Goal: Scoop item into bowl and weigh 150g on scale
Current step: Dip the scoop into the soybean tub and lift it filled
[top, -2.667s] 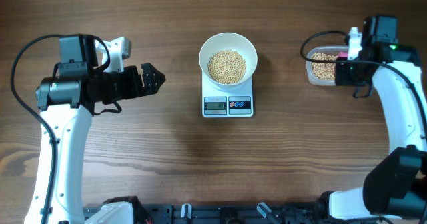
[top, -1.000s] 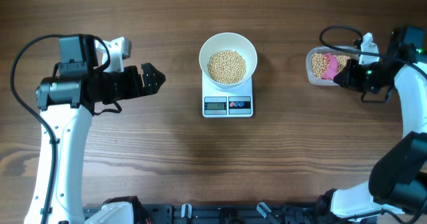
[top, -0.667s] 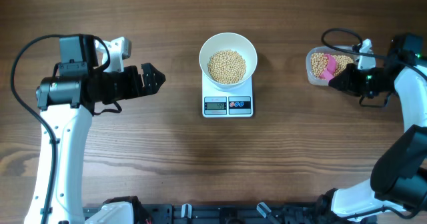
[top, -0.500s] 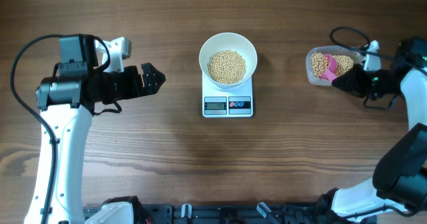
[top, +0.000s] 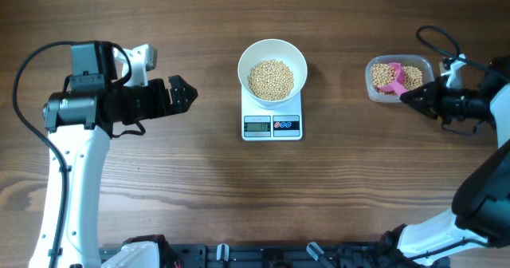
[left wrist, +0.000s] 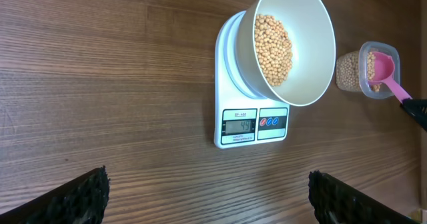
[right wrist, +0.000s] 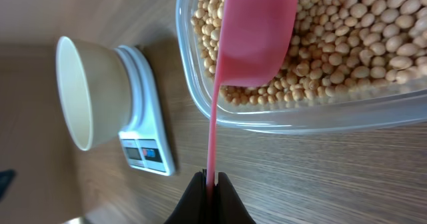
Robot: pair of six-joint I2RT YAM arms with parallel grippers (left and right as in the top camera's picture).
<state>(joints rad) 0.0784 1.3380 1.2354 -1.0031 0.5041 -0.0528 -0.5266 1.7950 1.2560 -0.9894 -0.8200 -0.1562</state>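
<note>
Right gripper [top: 414, 99], seen from overhead, is pinched tight on the thin handle of a pink scoop [top: 392, 78]. Its arm reaches in from the 3 o'clock edge with the forearm lying nearly level and pointing toward 9. The scoop's cup sits in a clear tub [top: 374, 92] at about 2 o'clock, on a bed of tan beans. Left gripper [top: 182, 95] hangs at 9 o'clock with its jaws spread wide and holding nothing, pointing toward 3. The white bowl [top: 272, 49] stands on the scale [top: 272, 126] just toward 12 from the table's middle, and a heap of beans [top: 271, 79] covers its floor.

From the left wrist, the left gripper [left wrist: 207, 184] shows only as two dark fingertips [left wrist: 73, 197] far apart at the lower corners, over bare wooden table [left wrist: 100, 64]. The scale [left wrist: 230, 101] lies toward 12 to 1 o'clock with its display on the near edge; its digits are too small to read. The bowl [left wrist: 310, 24] sits on it, with round beige beans [left wrist: 273, 47] piled inside. The tub [left wrist: 347, 74] and scoop [left wrist: 383, 67] are at 3 o'clock.

From the right wrist, the right gripper [right wrist: 208, 197] is at 6 o'clock, its fingers pressed on the handle's end. The scoop [right wrist: 257, 31] runs up toward 12, its cup over the tub's beans [right wrist: 353, 37]. The bowl [right wrist: 83, 94] and scale [right wrist: 150, 131] sit at 9 o'clock, well apart from the tub [right wrist: 300, 117].
</note>
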